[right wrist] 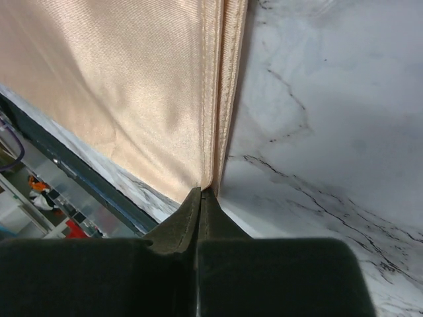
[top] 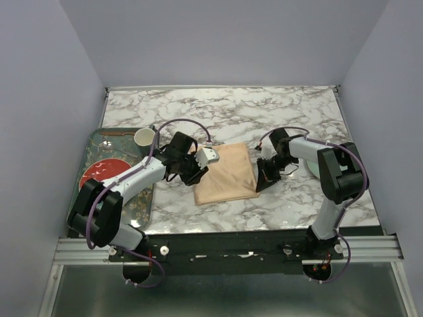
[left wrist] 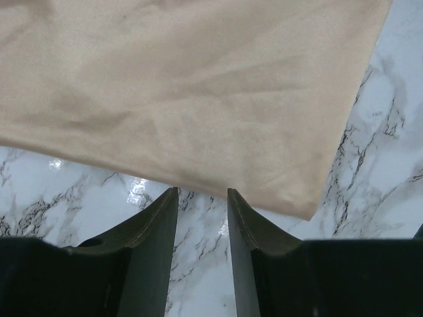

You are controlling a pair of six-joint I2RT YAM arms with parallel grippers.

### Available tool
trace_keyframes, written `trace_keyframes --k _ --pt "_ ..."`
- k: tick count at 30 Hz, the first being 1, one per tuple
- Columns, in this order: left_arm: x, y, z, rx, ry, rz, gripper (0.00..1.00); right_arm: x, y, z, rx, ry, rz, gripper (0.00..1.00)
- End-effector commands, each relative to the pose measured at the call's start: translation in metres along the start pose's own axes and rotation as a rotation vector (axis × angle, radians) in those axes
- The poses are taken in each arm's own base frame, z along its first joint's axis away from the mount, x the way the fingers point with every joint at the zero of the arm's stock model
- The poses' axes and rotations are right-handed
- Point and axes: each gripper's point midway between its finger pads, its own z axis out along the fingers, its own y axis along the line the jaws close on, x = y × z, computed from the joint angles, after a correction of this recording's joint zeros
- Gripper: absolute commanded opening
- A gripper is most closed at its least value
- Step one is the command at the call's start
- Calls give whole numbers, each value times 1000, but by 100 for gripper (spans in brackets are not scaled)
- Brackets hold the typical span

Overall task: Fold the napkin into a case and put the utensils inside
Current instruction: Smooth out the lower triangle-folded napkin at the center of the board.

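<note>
The peach-orange napkin (top: 225, 175) lies folded in layers, a broad rectangle on the marble table. My left gripper (top: 197, 176) is open at its left edge. In the left wrist view the fingertips (left wrist: 170, 195) stand just short of the cloth's edge (left wrist: 198, 92), with bare marble between them. My right gripper (top: 259, 183) is shut on the napkin's near right corner. The right wrist view shows the jaws closed on the layered hem (right wrist: 213, 132). No narrow case shows. No utensils show clearly.
A dark green patterned tray (top: 84, 158) at the left holds a red plate (top: 99, 176) and a white cup (top: 144, 137). A pale round thing (top: 310, 169) is partly hidden behind the right arm. The table's near edge (top: 264, 231) runs just below the napkin.
</note>
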Motion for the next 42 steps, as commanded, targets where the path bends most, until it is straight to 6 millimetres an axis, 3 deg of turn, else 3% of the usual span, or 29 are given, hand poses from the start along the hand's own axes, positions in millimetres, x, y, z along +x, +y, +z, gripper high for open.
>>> trace_keyframes --k 1,3,8,11,12,14,18,21,22,23,24,25,26,27,28,29,31,32,34,37,40,42 --pt "-10 1 -3 31 -20 -102 45 -3 -14 4 68 8 -17 17" --pt "-14 7 -6 34 -36 -169 46 -4 -14 0 72 19 -40 37" --pt "-54 26 -35 18 -155 -278 52 -25 13 -37 65 -92 -188 61" --pt "-86 42 -57 -41 -231 -322 60 -34 39 -64 24 -189 -312 74" --pt "-93 45 -63 -49 -250 -367 67 -38 45 -68 14 -221 -345 83" --pt "-114 58 -75 -82 -306 -419 75 -41 61 -78 -39 -276 -406 89" --pt "-131 79 -86 -65 -431 -633 97 -51 79 -79 -130 -315 -421 87" --pt "-126 79 -72 36 -435 -717 99 -51 88 -67 -218 -273 -359 76" --pt "-118 78 -59 71 -379 -756 98 -51 90 -64 -246 -266 -344 72" --pt "-114 76 -52 101 -351 -789 96 -48 90 -58 -260 -247 -302 68" --pt "-110 76 -45 115 -325 -821 82 -50 89 -52 -264 -242 -293 63" --pt "-100 79 -31 129 -292 -869 76 -50 88 -48 -268 -235 -284 62" --pt "-96 81 -25 132 -285 -893 73 -47 88 -43 -267 -220 -252 61" --pt "-91 87 -22 120 -287 -936 58 -45 84 -38 -263 -213 -245 59" --pt "-84 92 -13 106 -278 -955 51 -44 77 -31 -237 -201 -233 59" --pt "-79 98 -10 81 -267 -968 45 -43 72 -26 -220 -192 -219 58" --pt "-65 116 -4 0 -232 -999 42 -39 59 -16 -180 -168 -191 57" --pt "-60 124 -4 -44 -222 -1010 42 -38 54 -13 -160 -161 -173 57" --pt "-51 137 -3 -115 -219 -1032 52 -37 43 -7 -117 -146 -152 56" --pt "-41 144 3 -165 -185 -1054 61 -35 31 -1 -70 -120 -127 55" --pt "-23 144 12 -194 -115 -1104 68 -31 23 3 -43 -92 -115 55" --pt "-23 139 16 -160 -114 -1134 70 -29 18 5 -23 -77 -113 55"
